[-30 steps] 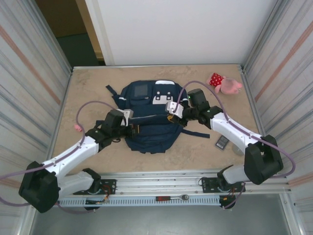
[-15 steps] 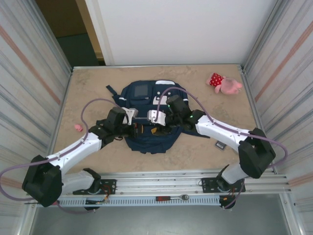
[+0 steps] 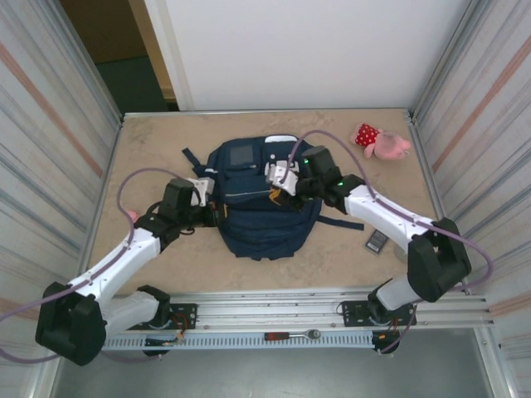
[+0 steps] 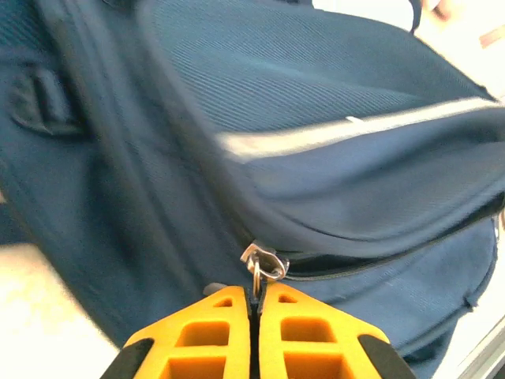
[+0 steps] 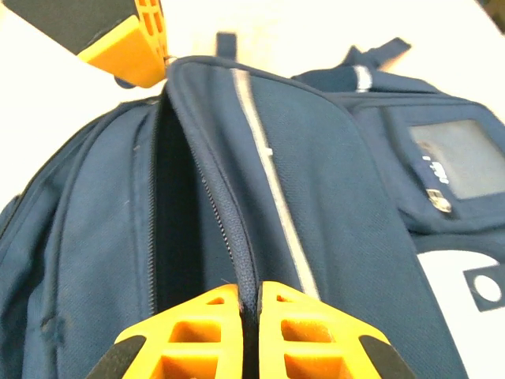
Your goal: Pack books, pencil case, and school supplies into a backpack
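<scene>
The left end effector (image 4: 254,298) has its two orange fingers pressed together, pinching a small metal zipper pull (image 4: 260,264) at the side of a large navy blue fabric backpack (image 3: 261,224). Just above the pull, the zipper track runs off along the bag's curved seam, and a thin pale reflective stripe (image 4: 355,130) crosses the fabric higher up.

The right end effector (image 5: 249,294) is also squeezed closed, its orange fingers nipping the raised fabric edge beside the zipper on top of the backpack. To the left of that edge a dark, narrow opening (image 5: 170,229) gapes in the main compartment. Farther along the same seam, the left end effector's orange fingertips meet the far end of the opening. A clear window pocket (image 5: 461,158) and white patches lie on the bag's front panel to the right.

From above, the backpack lies flat in the middle of the tan desk (image 3: 149,149), with one arm reaching in from each side. A small dark grey calculator-like rectangle (image 3: 377,241) sits on the desk near the right arm, well apart from the bag. A pink plush toy in a red dotted dress (image 3: 382,143) rests in the far right corner.
</scene>
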`<state>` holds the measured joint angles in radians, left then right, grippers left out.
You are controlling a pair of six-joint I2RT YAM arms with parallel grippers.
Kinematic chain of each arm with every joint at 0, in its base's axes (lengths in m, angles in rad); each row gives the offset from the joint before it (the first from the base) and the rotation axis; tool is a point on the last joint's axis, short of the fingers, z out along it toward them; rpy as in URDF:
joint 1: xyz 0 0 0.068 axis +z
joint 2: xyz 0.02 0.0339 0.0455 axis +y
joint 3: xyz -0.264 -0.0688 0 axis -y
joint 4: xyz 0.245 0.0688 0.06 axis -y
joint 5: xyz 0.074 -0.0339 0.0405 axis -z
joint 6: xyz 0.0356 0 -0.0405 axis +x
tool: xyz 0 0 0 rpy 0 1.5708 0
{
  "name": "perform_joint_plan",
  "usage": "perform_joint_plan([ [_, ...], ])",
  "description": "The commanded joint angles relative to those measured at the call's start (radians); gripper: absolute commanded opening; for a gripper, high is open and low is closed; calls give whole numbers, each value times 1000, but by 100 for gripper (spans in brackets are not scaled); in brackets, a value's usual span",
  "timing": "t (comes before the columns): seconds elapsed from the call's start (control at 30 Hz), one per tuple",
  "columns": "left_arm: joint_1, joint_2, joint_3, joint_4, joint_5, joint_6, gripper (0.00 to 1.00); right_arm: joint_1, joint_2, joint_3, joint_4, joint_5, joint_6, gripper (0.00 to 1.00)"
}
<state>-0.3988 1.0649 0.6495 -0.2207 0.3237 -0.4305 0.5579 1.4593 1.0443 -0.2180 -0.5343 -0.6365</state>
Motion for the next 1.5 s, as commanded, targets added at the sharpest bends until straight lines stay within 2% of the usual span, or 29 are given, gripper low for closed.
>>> perform_joint_plan([
  [0.0,37,-35,-14,-56,-22,63,0,-51,-63,1,-113,-6,-26,0],
  [0.07,37,-13,2,-35,56,88,0,-34,-56,8,-128,29,-29,0],
  [0.13,28,16,17,-11,111,94,0,3,-49,5,-102,71,-19,24],
  [0.2,6,34,33,4,133,105,0,63,-37,3,-68,138,-18,42],
  [0.27,-25,47,45,20,141,117,0,127,-5,15,-43,208,-22,52],
  [0.4,-48,55,60,42,156,106,0,191,65,52,-19,255,-21,56],
  [0.6,-52,27,59,39,150,95,0,216,126,93,-6,255,-21,59],
  [0.63,-52,22,59,37,146,97,0,217,128,98,-7,255,-21,57],
  [0.67,-52,21,59,34,141,97,0,218,131,102,-11,255,-21,51],
  [0.73,-52,21,59,9,106,100,0,209,118,105,-22,243,-20,28],
  [0.83,-38,35,64,-48,26,114,1,174,67,89,-45,151,-27,4],
  [0.87,-24,41,64,-56,11,113,1,158,48,83,-60,108,-34,0],
  [1.03,90,87,63,-38,-56,103,2,78,-12,83,-184,-115,-142,0],
  [1.13,139,146,87,-12,-69,123,5,50,-16,107,-256,-194,-204,0],
  [1.23,147,214,139,-12,-81,163,9,31,-5,120,-263,-222,-210,0],
  [1.4,146,232,188,13,-9,193,25,14,33,138,-221,-203,-180,0],
  [1.47,143,196,183,14,15,211,42,17,48,151,-228,-209,-203,0],
])
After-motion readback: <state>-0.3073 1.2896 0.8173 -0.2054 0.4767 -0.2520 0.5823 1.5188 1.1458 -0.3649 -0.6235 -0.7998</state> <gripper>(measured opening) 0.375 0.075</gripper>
